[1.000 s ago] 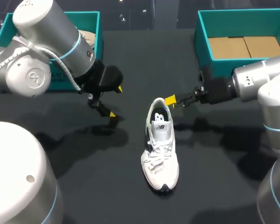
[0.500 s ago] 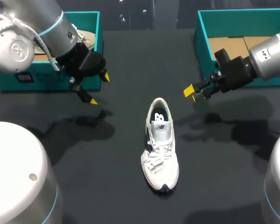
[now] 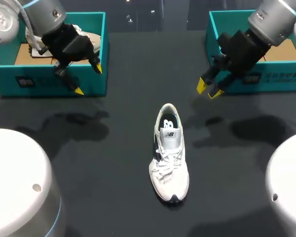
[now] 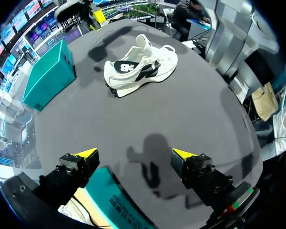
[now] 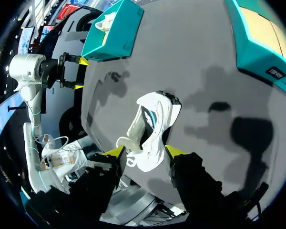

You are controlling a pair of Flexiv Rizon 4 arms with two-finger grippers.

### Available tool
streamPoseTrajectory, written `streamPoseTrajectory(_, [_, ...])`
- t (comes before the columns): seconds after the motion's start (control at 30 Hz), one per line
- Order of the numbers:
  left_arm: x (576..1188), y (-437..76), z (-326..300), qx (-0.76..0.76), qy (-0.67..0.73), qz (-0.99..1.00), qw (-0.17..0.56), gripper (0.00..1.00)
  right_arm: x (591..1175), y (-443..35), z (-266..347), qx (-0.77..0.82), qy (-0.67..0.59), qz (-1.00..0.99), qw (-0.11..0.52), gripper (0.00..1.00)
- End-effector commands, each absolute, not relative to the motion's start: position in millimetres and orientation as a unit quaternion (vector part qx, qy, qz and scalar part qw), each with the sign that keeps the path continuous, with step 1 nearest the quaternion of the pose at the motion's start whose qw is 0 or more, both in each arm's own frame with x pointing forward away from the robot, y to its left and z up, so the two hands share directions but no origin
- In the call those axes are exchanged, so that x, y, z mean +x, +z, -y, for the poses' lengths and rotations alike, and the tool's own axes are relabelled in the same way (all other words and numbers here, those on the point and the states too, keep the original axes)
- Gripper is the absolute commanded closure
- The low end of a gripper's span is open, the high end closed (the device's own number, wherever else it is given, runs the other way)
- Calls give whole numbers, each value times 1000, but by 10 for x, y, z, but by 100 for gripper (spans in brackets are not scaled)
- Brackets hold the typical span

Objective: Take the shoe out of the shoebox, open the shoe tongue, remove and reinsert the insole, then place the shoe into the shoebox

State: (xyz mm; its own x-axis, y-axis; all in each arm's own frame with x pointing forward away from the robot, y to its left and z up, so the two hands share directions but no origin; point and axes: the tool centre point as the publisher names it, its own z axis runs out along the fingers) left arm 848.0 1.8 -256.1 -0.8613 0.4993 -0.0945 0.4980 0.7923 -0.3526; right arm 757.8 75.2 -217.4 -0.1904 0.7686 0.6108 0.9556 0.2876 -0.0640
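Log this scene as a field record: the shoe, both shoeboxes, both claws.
shoe: white, upright on the table, outside both boxes
left shoebox: teal, second shoe inside
right shoebox: teal, only its cardboard floor showing
left claw: open, empty, by the left shoebox's front wall
right claw: open, empty, by the right shoebox's near corner
contact: neither claw touches the shoe

From overhead, my left arm point(image 3: 39, 15) covers most of the other shoe point(image 3: 85, 36) in the left shoebox point(image 3: 39, 81). My right arm point(image 3: 271, 19) hides part of the right shoebox point(image 3: 286, 76), whose outer end is cut off.
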Motion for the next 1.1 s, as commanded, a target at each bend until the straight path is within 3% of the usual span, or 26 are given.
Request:
streamPoseTrajectory(0.03, [8492, -2555, -28, -264, 186, 946, 3, 0, 7544, -2075, -972, -603, -93, 767, 198, 100])
streamPoseTrajectory(0.13, [8492, -2555, -28, -264, 186, 946, 3, 0, 7510, -2031, -1158, -629, -117, 749, 171, 100])
streamPoseTrajectory(0.53, [8492, -2555, -28, -264, 186, 946, 3, 0, 7510, -2031, -1158, -629, -117, 749, 171, 100])
streamPoseTrajectory(0.7, [8492, -2555, -28, -264, 186, 946, 3, 0, 7687, -2128, -1606, -634, -101, 755, 136, 100])
streamPoseTrajectory(1.1, [8492, -2555, -28, -264, 186, 946, 3, 0, 7583, -2232, -1915, -676, -74, 732, 43, 100])
